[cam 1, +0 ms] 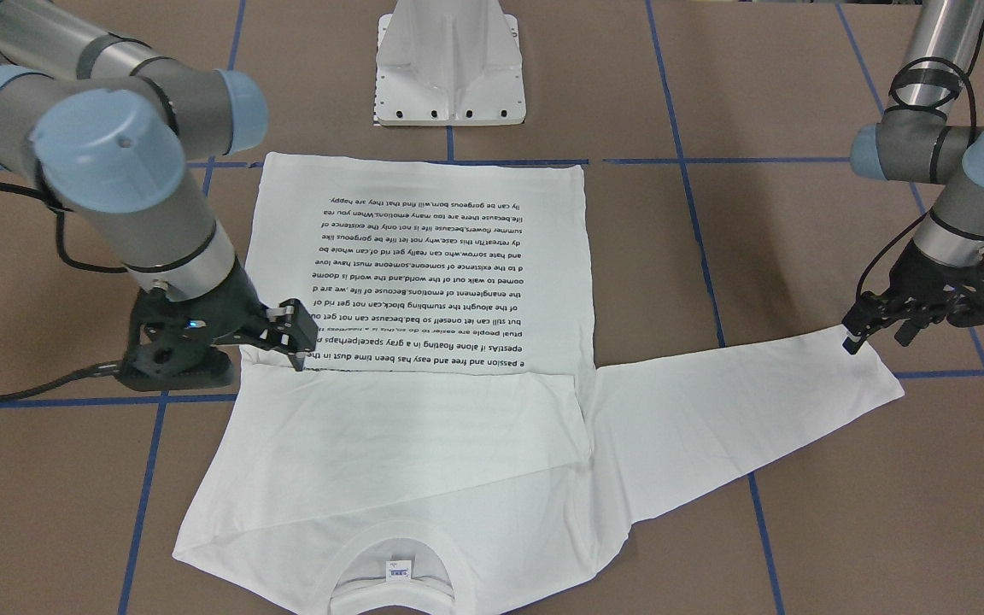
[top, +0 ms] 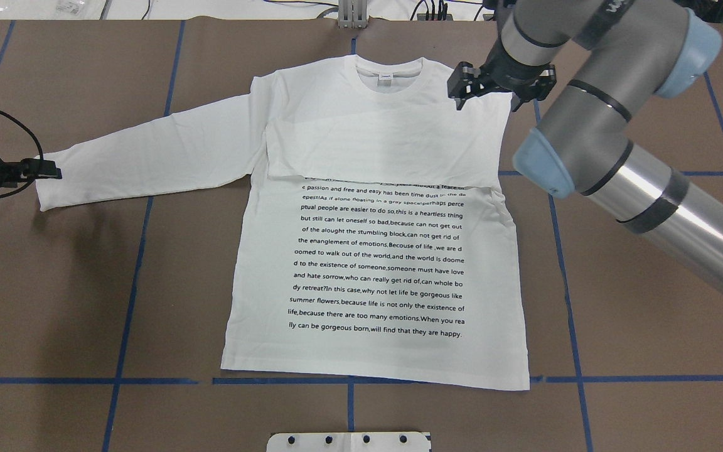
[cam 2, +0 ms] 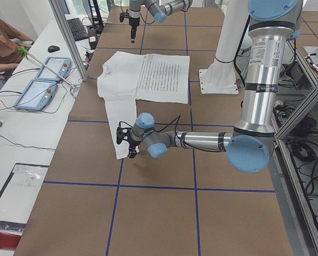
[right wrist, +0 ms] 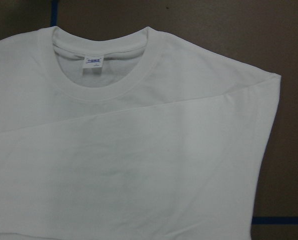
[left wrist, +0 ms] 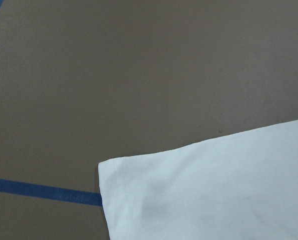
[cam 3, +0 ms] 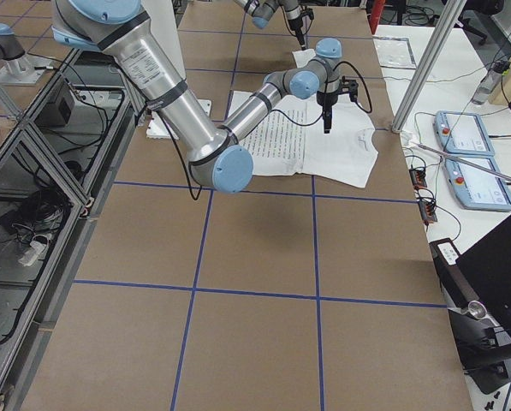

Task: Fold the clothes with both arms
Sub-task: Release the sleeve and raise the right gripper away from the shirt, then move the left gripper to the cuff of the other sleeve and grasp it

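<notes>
Over the shirt (top: 374, 276), right gripper (top: 487, 102) wide open

My overhead cam looks fwd and down from behind the pedestal base (top: 349, 442); front cam faces back at it, steep. Both frame the shirt (top: 374, 263). Side cams shoot along the table (cam 2: 159, 213) from each end, farther off. L wrist cam sits close over the cuff (left wrist: 139, 190), R wrist cam over the collar (right wrist: 106, 91).

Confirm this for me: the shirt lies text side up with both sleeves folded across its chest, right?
Not quite. Only one sleeve is folded across the chest; the other sleeve lies stretched out sideways, as the overhead view shows. The shirt does lie text side up.
</notes>
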`<move>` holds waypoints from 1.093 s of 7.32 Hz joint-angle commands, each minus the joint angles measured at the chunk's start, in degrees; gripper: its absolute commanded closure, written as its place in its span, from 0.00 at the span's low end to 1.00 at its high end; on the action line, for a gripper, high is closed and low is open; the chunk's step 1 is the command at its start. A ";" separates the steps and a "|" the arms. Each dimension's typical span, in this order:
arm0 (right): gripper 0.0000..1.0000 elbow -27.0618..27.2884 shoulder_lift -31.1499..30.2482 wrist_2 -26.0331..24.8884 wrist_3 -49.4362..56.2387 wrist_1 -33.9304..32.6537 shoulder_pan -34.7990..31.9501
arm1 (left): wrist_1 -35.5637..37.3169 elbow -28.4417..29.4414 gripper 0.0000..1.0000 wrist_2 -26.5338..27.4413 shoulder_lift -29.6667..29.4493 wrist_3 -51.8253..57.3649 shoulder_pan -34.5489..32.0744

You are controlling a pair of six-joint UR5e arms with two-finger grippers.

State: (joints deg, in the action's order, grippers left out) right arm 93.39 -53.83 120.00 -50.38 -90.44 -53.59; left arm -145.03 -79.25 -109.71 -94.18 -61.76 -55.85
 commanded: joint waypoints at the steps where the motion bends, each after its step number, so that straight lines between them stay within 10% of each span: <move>1: 0.00 2.67 -4.70 3.05 4.24 -0.18 -3.01 | 0.01 2.16 0.03 2.13 -0.30 2.34 0.21; 8: 0.00 4.08 -5.23 2.96 4.15 -0.18 -3.01 | 0.19 3.75 0.33 4.51 -1.62 3.84 0.30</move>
State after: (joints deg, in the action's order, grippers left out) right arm 97.49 -59.05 122.96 -46.20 -90.61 -56.60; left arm -144.85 -75.52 -105.23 -95.77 -57.94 -55.55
